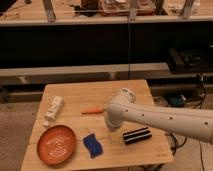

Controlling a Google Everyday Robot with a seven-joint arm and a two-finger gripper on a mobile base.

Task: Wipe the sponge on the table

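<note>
While the gripper (114, 126) hangs low over the bench (75, 95) with jaws apart and empty, the sponge (92, 145) lies flat just beside it, toward the orange plate (42, 146), its long axis slanting toward the near edge.

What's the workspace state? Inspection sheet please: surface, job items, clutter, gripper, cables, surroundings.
Surface: wooden table, no spills seen.
Job's things: blue sponge lies flat near the front edge, right of the orange plate, untouched.
Clutter: plate front left; white object at left; carrot mid-table; black striped block right of the sponge.
Grippers: gripper over the table's middle, between carrot and block, fingers open, holding nothing, apart from the sponge.
Cables: thin cable hangs behind the table; more on the floor at right.
Surroundings: dark shelving behind.
</note>
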